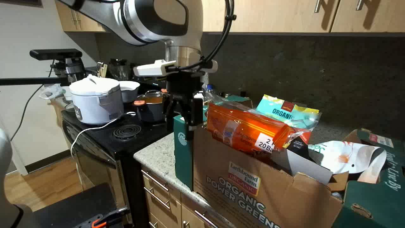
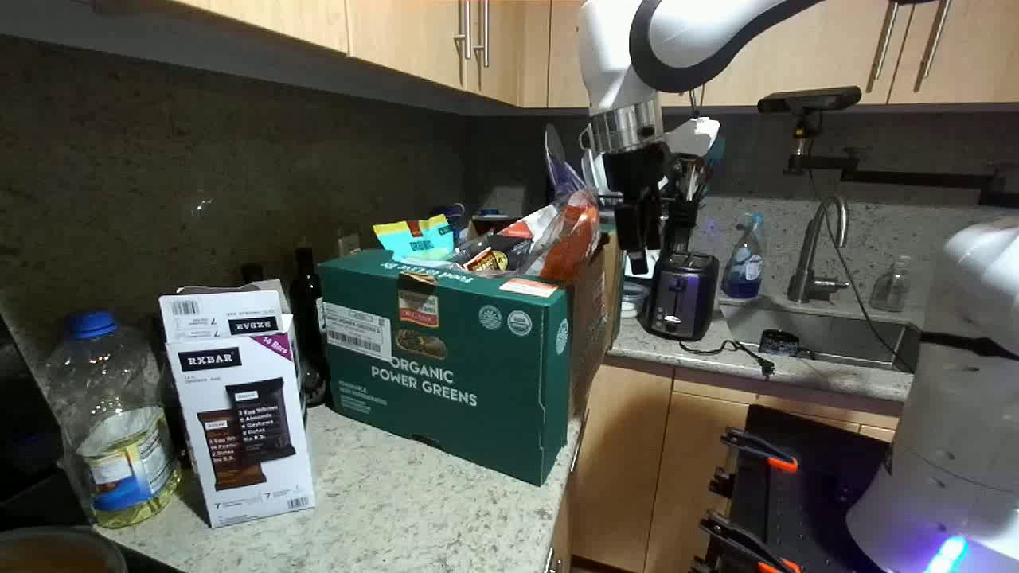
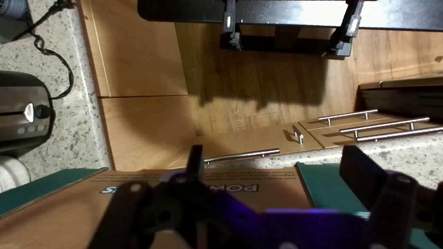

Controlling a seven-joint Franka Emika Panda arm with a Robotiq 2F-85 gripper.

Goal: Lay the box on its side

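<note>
A tall, slim teal-green upright panel [image 1: 183, 161] stands at the end of the large brown carton [image 1: 253, 196]. It looks joined to the carton, whose near end in an exterior view is also green [image 2: 478, 430]; I cannot make out a separate slim box. The panel also shows in the wrist view [image 3: 328, 186]. My gripper [image 1: 183, 126] points down just above and partly in front of the panel's top. In the wrist view my gripper's fingers [image 3: 271, 154] are wide apart, with the brown-green border below and between them. Nothing is held.
The carton holds an orange packet [image 1: 246, 126] and other bags rising above its rim. A white RXBAR box [image 2: 239, 422] and an oil bottle [image 2: 123, 454] stand on the counter. A toaster [image 2: 683, 298] stands beyond. The stove holds a white cooker [image 1: 96, 101].
</note>
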